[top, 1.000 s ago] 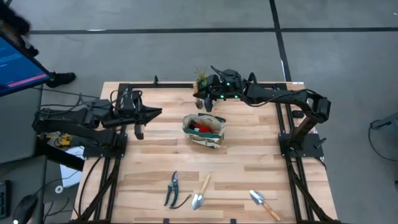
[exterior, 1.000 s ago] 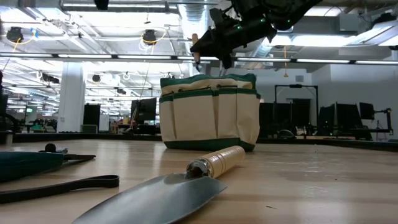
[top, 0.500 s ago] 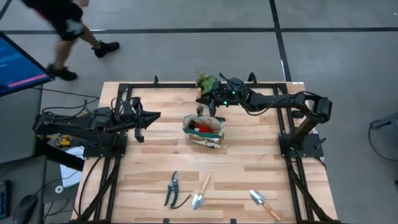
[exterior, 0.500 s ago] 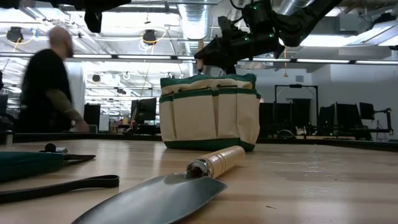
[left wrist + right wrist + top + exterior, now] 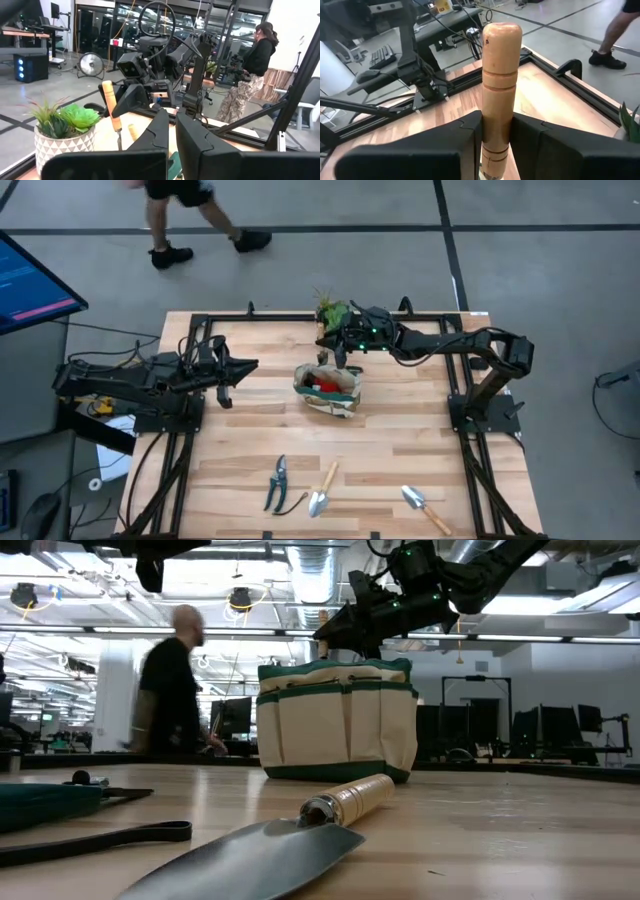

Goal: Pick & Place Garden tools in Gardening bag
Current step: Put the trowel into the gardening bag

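The gardening bag (image 5: 328,390) (image 5: 338,720), beige with green trim, stands mid-table with a red item (image 5: 322,385) inside. My right gripper (image 5: 337,348) (image 5: 338,637) hangs just above the bag's far rim, shut on a wooden-handled garden tool (image 5: 501,70) (image 5: 110,102). My left gripper (image 5: 230,372) (image 5: 171,131) is shut and holds nothing, left of the bag. Pruning shears (image 5: 277,481) and two trowels (image 5: 322,491) (image 5: 425,509) lie flat near the table's front edge. My right gripper pinches the lower end of the tool's wooden handle (image 5: 496,127) between its two fingers. The fingers come nearly level from the table's right and lie across the handle. The tool stands upright, handle end up, its metal shaft (image 5: 119,142) pointing down over the bag.
A potted green plant (image 5: 328,310) (image 5: 62,135) stands at the far edge, close behind my right gripper. A black frame (image 5: 205,320) runs along the table's edges. A person (image 5: 175,680) walks past beyond the far edge. Bare wood lies between the bag and the tools in front.
My right gripper has sunk toward the bag's far rim with the tool still upright in its hold. My left arm has dropped lower and then kept still. A person has walked along behind the table's far edge.
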Controlling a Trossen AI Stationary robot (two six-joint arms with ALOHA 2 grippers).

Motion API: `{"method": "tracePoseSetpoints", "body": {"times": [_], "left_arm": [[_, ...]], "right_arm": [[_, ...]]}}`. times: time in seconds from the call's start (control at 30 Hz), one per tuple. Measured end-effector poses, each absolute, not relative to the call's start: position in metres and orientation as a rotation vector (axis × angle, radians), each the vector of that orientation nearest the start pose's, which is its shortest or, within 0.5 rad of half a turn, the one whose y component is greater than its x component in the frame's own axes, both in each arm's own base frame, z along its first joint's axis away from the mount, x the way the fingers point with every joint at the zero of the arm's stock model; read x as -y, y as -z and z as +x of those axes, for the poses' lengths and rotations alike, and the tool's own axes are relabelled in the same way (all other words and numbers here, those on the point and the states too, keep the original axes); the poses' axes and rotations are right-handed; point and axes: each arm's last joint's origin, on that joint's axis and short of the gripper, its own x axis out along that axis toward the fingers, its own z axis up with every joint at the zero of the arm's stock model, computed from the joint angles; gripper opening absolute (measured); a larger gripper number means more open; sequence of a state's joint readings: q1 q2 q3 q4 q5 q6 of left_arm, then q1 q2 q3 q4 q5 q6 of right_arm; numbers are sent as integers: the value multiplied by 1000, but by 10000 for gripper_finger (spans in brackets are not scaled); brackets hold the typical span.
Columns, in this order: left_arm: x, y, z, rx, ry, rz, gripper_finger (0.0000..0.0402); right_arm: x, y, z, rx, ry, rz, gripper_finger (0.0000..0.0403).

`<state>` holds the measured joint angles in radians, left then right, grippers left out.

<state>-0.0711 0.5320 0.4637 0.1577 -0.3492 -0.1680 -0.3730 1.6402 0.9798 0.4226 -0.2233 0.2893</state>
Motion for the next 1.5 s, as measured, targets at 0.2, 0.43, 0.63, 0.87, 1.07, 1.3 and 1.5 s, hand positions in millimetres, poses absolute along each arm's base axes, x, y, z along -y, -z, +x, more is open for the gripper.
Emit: {"method": "tracePoseSetpoints", "body": {"times": [0.2, 0.43, 0.63, 0.87, 1.07, 1.3, 1.5], "left_arm": [[0, -288, 137, 102, -270, -180, 2], [0, -285, 143, 83, -272, -177, 2], [0, -284, 144, 73, -272, -174, 2], [0, -284, 145, 73, -272, -174, 2], [0, -284, 144, 73, -272, -174, 2], [0, -284, 144, 72, -273, -173, 2], [0, -284, 144, 72, -273, -172, 2]], "right_arm": [[123, -244, 341, -174, 211, 351, 62], [121, -244, 342, -165, 238, 363, 62], [107, -243, 347, -169, 331, 344, 62], [100, -261, 344, -84, 309, 339, 62], [101, -264, 340, -105, 312, 343, 62], [100, -242, 349, -176, 290, 383, 62], [101, -240, 348, -202, 277, 374, 62]]}}
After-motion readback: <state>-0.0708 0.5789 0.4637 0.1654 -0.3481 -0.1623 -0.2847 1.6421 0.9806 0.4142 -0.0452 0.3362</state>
